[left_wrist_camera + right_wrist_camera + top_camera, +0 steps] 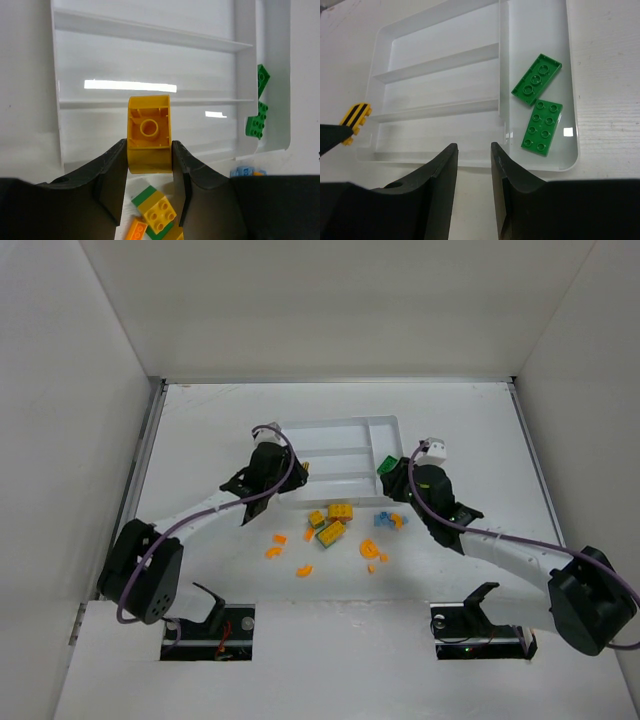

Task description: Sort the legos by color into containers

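Note:
My left gripper [148, 146] is shut on a yellow brick [148, 134], hollow underside toward the camera, held over the left end of the white tray [150, 42]. In the top view this gripper [298, 473] is at the tray's left front corner. My right gripper [474, 148] is open and empty, over the tray's [435, 62] right end, by its front corner. Two green plates [536, 80] [542, 125] lie in the narrow crosswise section. The three long sections hold nothing. Loose yellow bricks [333, 522], orange bits [279, 540] and light-blue pieces [386, 520] lie on the table in front of the tray.
A yellow-and-green brick [157, 207] and an orange piece [136, 230] lie on the table in front of the tray. White walls enclose the table [200, 430] on three sides. The right gripper [388, 478] stands by the tray's right end.

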`<action>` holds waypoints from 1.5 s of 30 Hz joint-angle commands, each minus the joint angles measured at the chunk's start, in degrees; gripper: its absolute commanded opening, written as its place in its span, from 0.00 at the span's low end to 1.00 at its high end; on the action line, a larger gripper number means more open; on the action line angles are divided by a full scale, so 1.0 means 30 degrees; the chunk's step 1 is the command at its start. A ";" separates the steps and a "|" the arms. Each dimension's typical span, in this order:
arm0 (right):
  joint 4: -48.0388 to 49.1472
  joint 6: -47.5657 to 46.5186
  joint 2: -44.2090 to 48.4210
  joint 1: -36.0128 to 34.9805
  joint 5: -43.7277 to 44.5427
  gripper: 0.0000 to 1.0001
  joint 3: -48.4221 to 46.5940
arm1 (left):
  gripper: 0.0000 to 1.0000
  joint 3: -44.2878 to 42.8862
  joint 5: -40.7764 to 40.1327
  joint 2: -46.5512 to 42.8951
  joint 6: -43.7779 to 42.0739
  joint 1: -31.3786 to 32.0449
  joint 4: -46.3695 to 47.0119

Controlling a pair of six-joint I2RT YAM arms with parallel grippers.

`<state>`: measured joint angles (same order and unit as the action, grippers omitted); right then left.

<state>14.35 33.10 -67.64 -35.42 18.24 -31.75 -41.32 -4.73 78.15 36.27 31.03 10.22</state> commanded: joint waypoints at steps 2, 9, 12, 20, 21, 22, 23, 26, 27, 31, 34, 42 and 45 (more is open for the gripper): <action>0.1428 0.0333 -0.0218 -0.0394 0.0365 0.40 0.0094 | 0.16 -0.1986 -0.0444 0.1135 -0.0517 -0.0338 0.0637; 0.1516 0.0245 -0.0335 -0.0571 0.0571 0.41 0.0123 | 0.16 -0.3743 -0.0239 0.2892 -0.0548 -0.1244 0.0928; 0.1574 0.0333 -0.0452 -0.0571 0.0571 0.41 0.0123 | 0.16 -0.5235 0.0111 0.4296 -0.0460 -0.1626 0.0901; 0.1545 0.0216 -0.0306 -0.0659 0.0571 0.42 0.0123 | 0.15 -0.8549 0.0347 0.8107 0.0477 -0.2505 0.0170; 0.1487 0.0187 -0.0248 -0.0659 0.0571 0.43 0.0123 | 0.15 -0.8696 0.0289 0.8342 0.0507 -0.2506 0.0168; 0.1516 0.0187 -0.0190 -0.0659 0.0571 0.43 0.0152 | 0.15 -0.8871 0.0230 0.8577 0.0536 -0.2535 0.0110; 0.1574 0.0245 -0.0131 -0.0659 0.0571 0.43 0.0211 | 0.15 -0.8989 0.0172 0.8724 0.0565 -0.2535 0.0081; 0.1574 0.0216 -0.0364 -0.0659 0.0541 0.43 0.0124 | 0.16 -0.9283 -0.0179 0.8959 0.0537 -0.2535 -0.0008; 0.1487 0.0158 -0.0423 -0.0688 0.0541 0.43 0.0036 | 0.18 -0.9370 -0.0412 0.9018 0.0507 -0.2564 -0.0008; 0.1574 0.0099 -0.0686 -0.0923 0.0513 0.48 -0.0081 | 0.33 -0.9547 -0.0825 0.9107 0.0478 -0.2623 0.0108; 0.1399 -0.0164 -0.0804 -0.1243 0.0453 0.56 -0.0257 | 0.44 -0.9255 -0.0913 0.8669 0.0449 -0.2565 0.0372; 0.1457 -0.0779 -0.0834 -0.2123 0.0395 0.64 -0.0521 | 0.48 -0.8025 -0.0943 0.7058 0.0536 -0.2564 0.0988; 0.1224 -0.1247 -0.0833 -0.2503 0.0132 0.48 -0.0784 | 0.41 -0.6565 -0.1088 0.5626 0.0595 -0.2243 0.1805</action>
<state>15.70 31.20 -69.89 -41.69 18.98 -31.66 -64.14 -6.83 101.65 37.78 23.66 11.92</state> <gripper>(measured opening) 0.513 0.425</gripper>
